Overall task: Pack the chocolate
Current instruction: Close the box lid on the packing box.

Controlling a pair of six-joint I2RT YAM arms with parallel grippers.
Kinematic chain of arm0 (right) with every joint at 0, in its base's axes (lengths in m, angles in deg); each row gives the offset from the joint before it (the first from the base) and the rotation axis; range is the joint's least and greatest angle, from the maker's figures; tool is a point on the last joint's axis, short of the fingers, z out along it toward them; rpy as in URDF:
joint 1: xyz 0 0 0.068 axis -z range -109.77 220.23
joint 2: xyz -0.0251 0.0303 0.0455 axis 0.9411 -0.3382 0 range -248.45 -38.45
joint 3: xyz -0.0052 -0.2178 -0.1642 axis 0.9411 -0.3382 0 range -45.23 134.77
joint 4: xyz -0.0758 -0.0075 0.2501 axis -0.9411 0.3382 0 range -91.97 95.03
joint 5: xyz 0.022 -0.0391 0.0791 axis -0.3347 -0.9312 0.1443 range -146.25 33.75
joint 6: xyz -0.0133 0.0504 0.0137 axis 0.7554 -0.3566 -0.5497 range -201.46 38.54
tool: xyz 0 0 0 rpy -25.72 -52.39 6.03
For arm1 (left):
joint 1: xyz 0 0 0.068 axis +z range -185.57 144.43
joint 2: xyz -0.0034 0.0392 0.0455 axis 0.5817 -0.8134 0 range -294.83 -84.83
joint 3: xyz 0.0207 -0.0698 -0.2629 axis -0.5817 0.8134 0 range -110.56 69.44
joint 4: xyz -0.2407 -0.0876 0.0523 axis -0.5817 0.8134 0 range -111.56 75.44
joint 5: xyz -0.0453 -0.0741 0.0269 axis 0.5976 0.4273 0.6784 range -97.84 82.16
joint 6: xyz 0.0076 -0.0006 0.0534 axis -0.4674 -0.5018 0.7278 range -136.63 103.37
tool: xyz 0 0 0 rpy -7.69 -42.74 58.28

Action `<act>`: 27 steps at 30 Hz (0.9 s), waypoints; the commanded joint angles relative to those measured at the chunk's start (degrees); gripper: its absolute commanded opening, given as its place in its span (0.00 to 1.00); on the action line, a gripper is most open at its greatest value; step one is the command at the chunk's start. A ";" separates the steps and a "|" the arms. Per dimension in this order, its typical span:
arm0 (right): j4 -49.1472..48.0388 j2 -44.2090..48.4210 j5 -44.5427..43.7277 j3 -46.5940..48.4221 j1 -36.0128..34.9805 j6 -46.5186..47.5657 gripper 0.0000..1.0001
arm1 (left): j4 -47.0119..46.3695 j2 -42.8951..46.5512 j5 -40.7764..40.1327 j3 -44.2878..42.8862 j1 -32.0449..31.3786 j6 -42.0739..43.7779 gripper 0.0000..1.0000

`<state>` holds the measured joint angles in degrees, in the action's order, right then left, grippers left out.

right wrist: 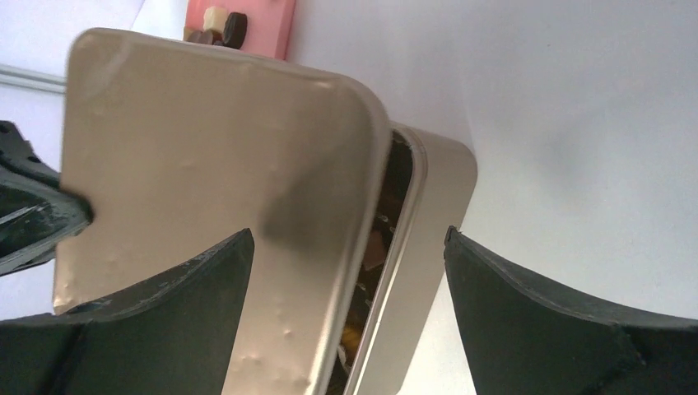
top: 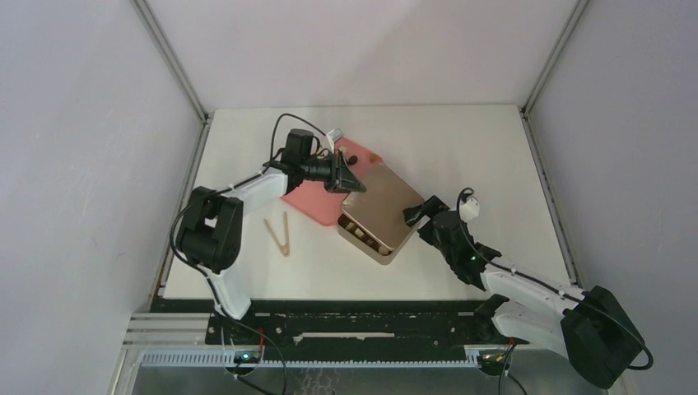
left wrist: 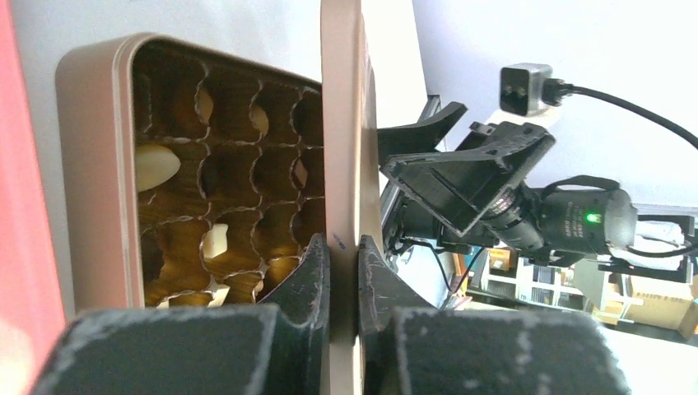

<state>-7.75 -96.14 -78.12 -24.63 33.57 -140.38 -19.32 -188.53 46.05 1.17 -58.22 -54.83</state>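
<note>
There, left claw (left wrist: 343, 251) pinches the lid (left wrist: 342, 115) over the tin (left wrist: 92, 164) of chocolates (left wrist: 156, 164); right claw (right wrist: 349, 247) gapes wide.

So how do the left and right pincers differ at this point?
The left pincer is shut on the lid; the right pincer is open, holding nothing. The left pincer reaches in from the far left, the right pincer from the near right. Both are at the tin.
</note>
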 commanded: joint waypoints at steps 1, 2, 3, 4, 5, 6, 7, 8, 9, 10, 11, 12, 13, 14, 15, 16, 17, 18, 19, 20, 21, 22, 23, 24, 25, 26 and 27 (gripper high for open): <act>-5.16 0.90 0.27 -1.45 1.35 -2.25 0.94 | -5.96 4.51 2.03 0.52 -0.44 -3.05 0.00; -5.50 0.98 0.47 -1.53 1.55 -2.26 0.94 | -5.49 3.87 1.78 0.34 -0.46 -2.84 0.00; -5.55 1.00 0.58 -1.58 1.71 -2.32 0.94 | -4.77 3.07 1.83 0.13 -0.65 -2.51 0.00; -5.62 0.92 0.67 -1.61 1.83 -2.30 0.94 | -4.30 2.14 1.94 0.00 -0.78 -2.22 0.00; -5.71 0.83 0.71 -1.59 1.90 -2.34 0.94 | -4.23 1.43 2.00 -0.06 -0.99 -2.16 0.00; -5.73 0.68 0.81 -1.59 1.94 -2.42 0.94 | -4.07 0.80 2.01 -0.12 -1.25 -1.96 0.00; -6.00 0.49 0.96 -1.66 2.01 -2.43 0.94 | -3.24 0.21 1.99 -0.37 -1.52 -1.28 0.00; -6.29 0.18 1.26 -1.70 2.08 -2.51 0.94 | -2.72 -0.45 1.93 -0.78 -1.78 -0.53 0.00; -6.59 -0.10 1.52 -1.74 2.12 -2.64 0.94 | -0.72 -1.00 1.77 -1.19 -1.98 0.12 0.00; -6.94 -0.51 1.89 -1.78 2.17 -2.78 0.94 | 0.34 -1.44 1.40 -1.51 -2.11 0.77 0.00; -7.15 -0.88 2.24 -1.78 2.21 -2.85 0.94 | 1.50 -1.76 0.87 -1.71 -2.15 1.40 0.00; -7.44 -1.27 2.61 -1.77 2.22 -3.00 0.94 | 2.63 -1.95 0.45 -2.02 -2.13 2.24 0.00; -7.60 -1.62 2.88 -1.78 2.21 -3.27 0.94 | 3.66 -2.01 0.04 -2.30 -2.13 3.02 0.00; -7.78 -1.97 3.19 -1.81 2.21 -3.49 0.94 | 4.74 -2.18 -0.54 -2.57 -2.13 3.68 0.00; -7.90 -2.25 3.45 -1.91 2.21 -3.81 0.94 | 5.96 -2.40 -1.22 -3.02 -2.13 4.58 0.00; -7.93 -2.51 3.68 -1.91 2.21 -4.21 0.94 | 7.26 -2.63 -1.82 -3.56 -2.13 5.30 0.00; -8.01 -2.77 3.94 -2.03 2.21 -4.41 0.94 | 8.21 -2.82 -2.24 -3.96 -2.13 5.92 0.00; -7.91 -3.08 4.25 -2.05 2.21 -4.80 0.94 | 9.04 -3.08 -2.75 -4.38 -2.13 6.44 0.00; -7.74 -3.39 4.55 -2.03 2.21 -5.18 0.93 | 9.83 -3.27 -3.16 -4.74 -2.05 7.02 0.00; -7.60 -3.82 4.96 -2.03 2.15 -5.69 0.93 | 10.41 -3.41 -3.51 -5.10 -1.98 7.42 0.00; -7.62 -4.09 5.37 -2.16 2.13 -6.10 0.93 | 10.94 -3.39 -3.80 -5.30 -1.84 7.76 0.00; -7.85 -4.32 5.95 -2.26 2.12 -6.31 0.93 | 11.58 -3.51 -4.30 -5.56 -1.62 8.19 0.00; -8.15 -4.62 6.41 -2.28 2.05 -6.52 0.93 | 12.22 -3.48 -4.77 -5.82 -1.42 8.58 0.01; -8.37 -4.89 6.78 -2.29 1.99 -6.63 0.93 | 13.09 -3.44 -5.33 -6.10 -1.21 9.21 0.02; -8.70 -5.15 7.14 -2.27 1.95 -6.80 0.93 | 14.17 -3.36 -6.04 -6.56 -1.05 10.04 0.03; -9.03 -5.41 7.51 -2.31 1.99 -7.01 0.93 | 15.70 -3.40 -6.94 -6.97 -0.85 11.03 0.05; -9.42 -5.61 7.81 -2.25 1.89 -7.20 0.93 | 16.59 -3.35 -7.67 -7.18 -0.70 11.57 0.06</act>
<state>-13.02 -101.17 -72.11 -26.81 35.38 -145.51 -8.52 -192.07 42.82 -2.56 -60.01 -48.16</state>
